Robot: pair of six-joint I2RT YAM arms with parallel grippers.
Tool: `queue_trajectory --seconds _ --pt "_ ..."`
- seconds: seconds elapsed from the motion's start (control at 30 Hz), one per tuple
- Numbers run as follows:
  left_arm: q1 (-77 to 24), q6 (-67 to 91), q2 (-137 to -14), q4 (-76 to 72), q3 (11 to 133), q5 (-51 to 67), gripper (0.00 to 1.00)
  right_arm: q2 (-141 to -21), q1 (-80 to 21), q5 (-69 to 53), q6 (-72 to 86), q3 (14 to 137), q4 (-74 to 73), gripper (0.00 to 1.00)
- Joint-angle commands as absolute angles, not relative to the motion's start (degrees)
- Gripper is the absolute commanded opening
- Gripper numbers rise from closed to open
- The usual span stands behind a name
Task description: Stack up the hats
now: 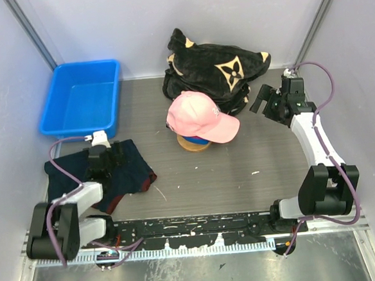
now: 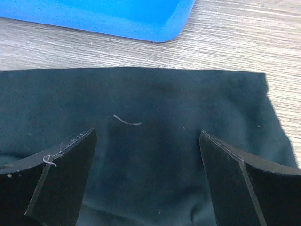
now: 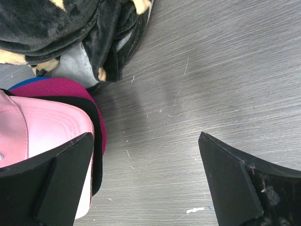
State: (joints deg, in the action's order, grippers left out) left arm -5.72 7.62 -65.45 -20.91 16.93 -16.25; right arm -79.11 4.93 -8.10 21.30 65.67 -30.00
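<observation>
Topping the stacked hats (image 3: 61, 92) sits a pink cap (image 1: 198, 114); left tool (image 2: 146, 136), right tool (image 3: 146, 137) released.

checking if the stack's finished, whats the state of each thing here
light pink cap: top of the stack
black cap: under it, brim edge showing
magenta cap: lower, brim edge showing
blue bin: upright, empty
navy cloth: spread flat
plush bundle: heaped at back
left gripper: open over cloth
right gripper: open beside stack
</observation>
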Motion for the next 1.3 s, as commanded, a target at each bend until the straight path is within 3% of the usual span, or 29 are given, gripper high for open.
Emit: queue_trajectory --seconds 0.0,0.23,0.33,0.5,0.77,0.9,0.97,1.27 --pt "-5.4 3.4 -74.4 -52.7 14.6 -18.0 0.98 -77.1 4.5 -5.8 19.6 65.1 -27.1 1.0" --pt "-4.6 -0.1 -92.7 -81.0 9.1 -6.9 0.98 -75.8 4.3 -2.5 9.2 52.8 -11.9 1.0" --pt "-4.5 -0.1 -87.5 -67.3 12.7 -5.0 0.98 -76.2 4.4 0.3 5.7 45.5 -3.1 1.0" --pt "-4.0 0.6 -88.4 -59.0 17.3 -6.3 0.98 -79.3 4.6 -1.7 6.6 35.2 17.2 1.0" --pt "-3.5 1.6 -88.6 -59.4 17.6 -7.2 0.98 -80.2 3.3 -3.1 1.9 15.2 58.6 1.0" --pt "-3.4 1.6 -88.6 -59.0 17.6 -7.1 0.98 -89.6 -1.1 1.9 -1.0 7.4 81.4 1.0" --pt "-3.3 1.6 -88.6 -58.1 18.2 -6.9 0.98 -87.5 -1.7 2.8 -2.2 13.8 65.8 1.0" --pt "-3.3 2.3 -88.4 -53.3 20.5 -8.7 0.98 -88.1 -1.6 6.6 -0.3 13.3 67.3 1.0"
